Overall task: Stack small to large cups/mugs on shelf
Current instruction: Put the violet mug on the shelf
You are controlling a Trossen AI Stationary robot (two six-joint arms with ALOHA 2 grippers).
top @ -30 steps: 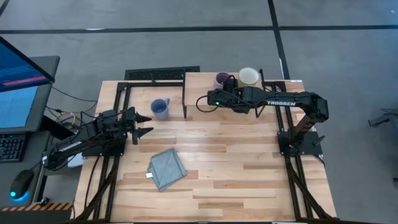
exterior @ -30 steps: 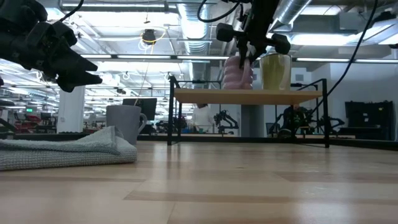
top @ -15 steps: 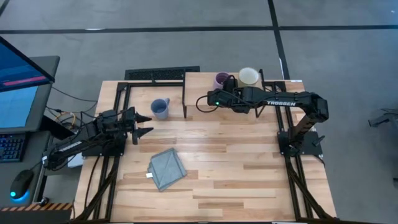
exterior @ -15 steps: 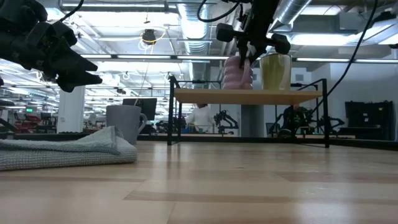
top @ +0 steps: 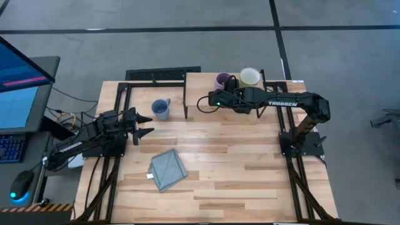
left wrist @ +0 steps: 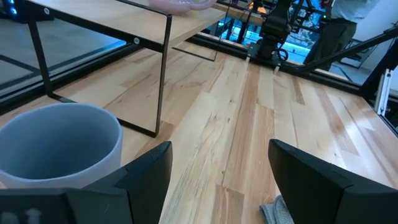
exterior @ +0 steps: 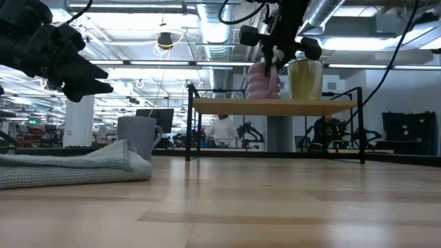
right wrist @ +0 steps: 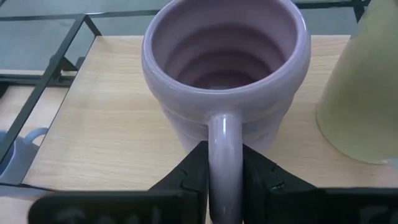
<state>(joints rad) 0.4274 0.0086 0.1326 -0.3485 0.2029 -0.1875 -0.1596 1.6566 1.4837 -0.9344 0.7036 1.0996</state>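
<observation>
The lavender mug (top: 221, 80) (right wrist: 224, 68) stands on the shelf (top: 203, 80) (exterior: 275, 105), with the cream-white mug (top: 250, 76) (exterior: 305, 78) close on its right. My right gripper (top: 230, 86) (right wrist: 225, 169) is shut on the lavender mug's handle. The dusty blue mug (top: 160, 109) (left wrist: 56, 146) rests on its base on the tabletop, left of the shelf. My left gripper (top: 146, 125) (left wrist: 217, 168) hovers open just near-left of the blue mug, touching nothing. My right gripper pinches the lavender mug's handle (right wrist: 224, 140) between its two fingers (right wrist: 193, 169), one on each flat side of the loop. The fingers come from the table's near side, slanting down. The mug is upright, its base (exterior: 263, 96) at the shelf board.
A folded grey-blue cloth (top: 167, 169) (exterior: 69, 165) lies on the tabletop toward the near-left. The shelf's black legs (top: 185, 95) stand between the blue mug and the shelf area. Bare wood spreads across the table's middle and right (top: 250, 162).
</observation>
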